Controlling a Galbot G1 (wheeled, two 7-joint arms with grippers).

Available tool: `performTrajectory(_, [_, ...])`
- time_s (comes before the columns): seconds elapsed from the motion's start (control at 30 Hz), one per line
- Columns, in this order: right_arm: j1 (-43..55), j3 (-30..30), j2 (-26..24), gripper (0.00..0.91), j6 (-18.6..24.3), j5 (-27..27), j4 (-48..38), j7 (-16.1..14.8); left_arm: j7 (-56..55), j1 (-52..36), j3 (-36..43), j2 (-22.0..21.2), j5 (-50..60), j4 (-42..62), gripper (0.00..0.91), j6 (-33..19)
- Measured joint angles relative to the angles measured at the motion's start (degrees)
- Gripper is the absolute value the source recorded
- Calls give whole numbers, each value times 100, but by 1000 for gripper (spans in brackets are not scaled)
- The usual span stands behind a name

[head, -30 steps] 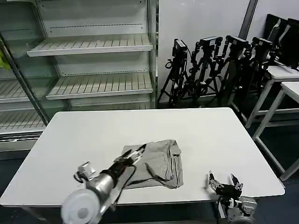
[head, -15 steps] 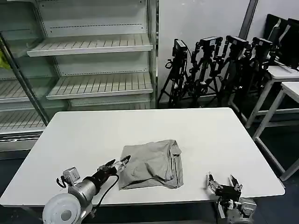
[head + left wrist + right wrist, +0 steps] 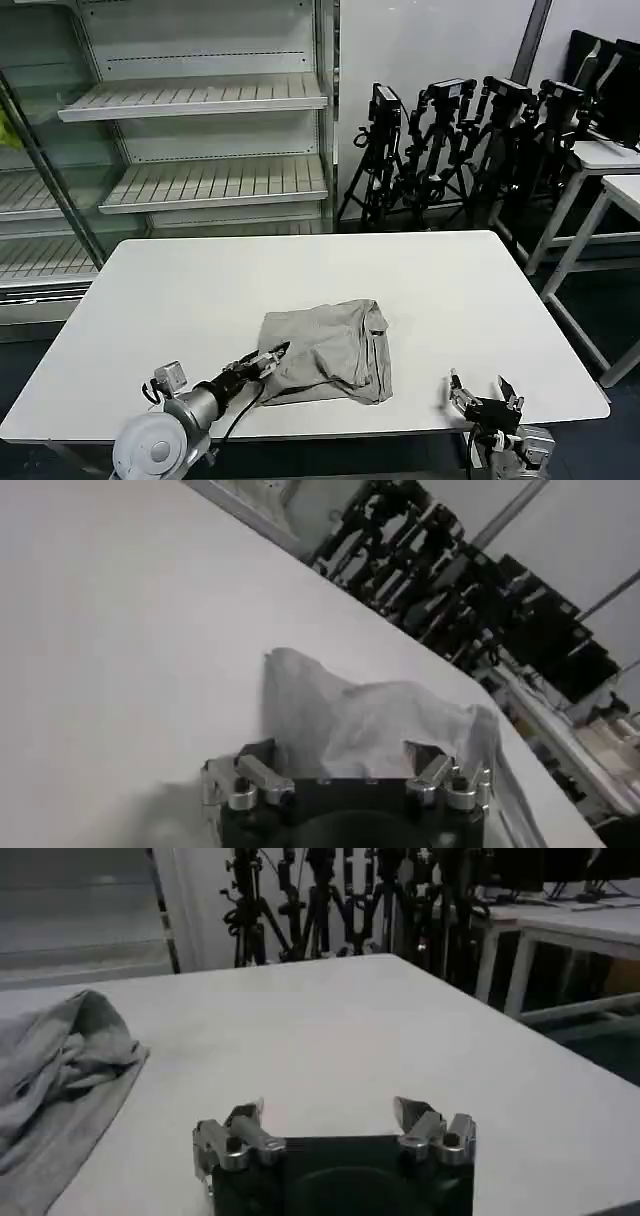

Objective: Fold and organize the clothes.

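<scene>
On the smooth white desk, a broad rounded-corner slab, lies the light grey T-shirt, folded into a soft, rumpled, roughly square bundle with creases across its top and a thicker bunched edge along its right side. It sits toward the near edge of the desk, a little left of centre. In the right wrist view the cloth looks matte and cottony, heaped in loose folds on the bare surface.

The left pincer reaches in low from the near left edge, its metal tips spread apart and hovering above the shirt's near left border; the left wrist view shows its fingers parted with grey fabric rising just beyond them, nothing clamped between.

The right pincer waits at the near right edge of the desk, well apart from the shirt, fingers splayed and holding nothing.
</scene>
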Motion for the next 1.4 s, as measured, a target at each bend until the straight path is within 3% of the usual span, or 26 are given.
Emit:
performTrajectory(0.13, [-31,15,4,907,-1,-2,19,0,96,-98,112,-84,-23,101,907,-1])
performTrajectory(0.17, [-40,18,4,907,-1,-2,26,0,110,-125,132,-108,-36,130,403,-1])
performTrajectory(0.2, [-49,24,4,907,-2,-2,36,0,117,-147,140,-126,-48,154,181,-1])
performTrajectory(0.23, [-58,33,1,907,-2,-2,45,0,123,-165,144,-143,-60,173,71,-1])
performTrajectory(0.27, [-66,38,-1,907,-2,-2,55,0,123,-183,147,-157,-79,189,30,-1])
performTrajectory(1.4, [-304,7,116,907,-23,-125,353,17,-19,1,-269,-748,-803,14,30,23])
